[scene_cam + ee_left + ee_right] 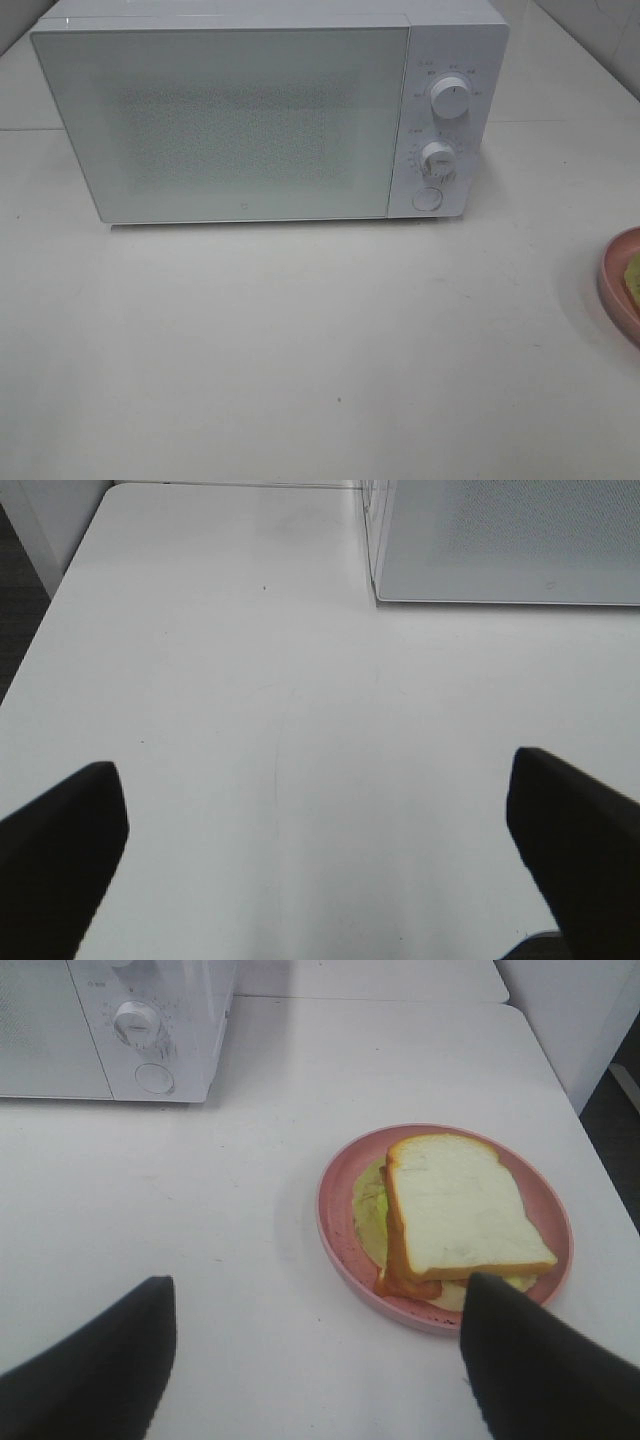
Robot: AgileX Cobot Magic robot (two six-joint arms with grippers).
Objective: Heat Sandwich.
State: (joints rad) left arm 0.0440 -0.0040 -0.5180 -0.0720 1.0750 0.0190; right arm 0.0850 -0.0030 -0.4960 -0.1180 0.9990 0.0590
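We list, from left to right as the high camera sees it:

1. Left gripper [315, 855]: we see it only through its own wrist camera, its two dark fingers [60, 850] spread wide with nothing but bare table [250, 680] between them.

2. Microwave [215, 120]: white, door shut, standing at the back of the table. Its control panel on the right carries an upper knob [451, 98], a lower knob [437, 157] and a round button [427, 199].

3. Plate [340, 1225]: round, pink, at the table's right edge, well apart from the microwave.

4. Sandwich [455, 1205]: lying on the plate, white bread uppermost, with what we take to be a pale green layer beneath.

5. Right gripper [318, 1360]: jaws wide apart, holding nothing, near the plate.
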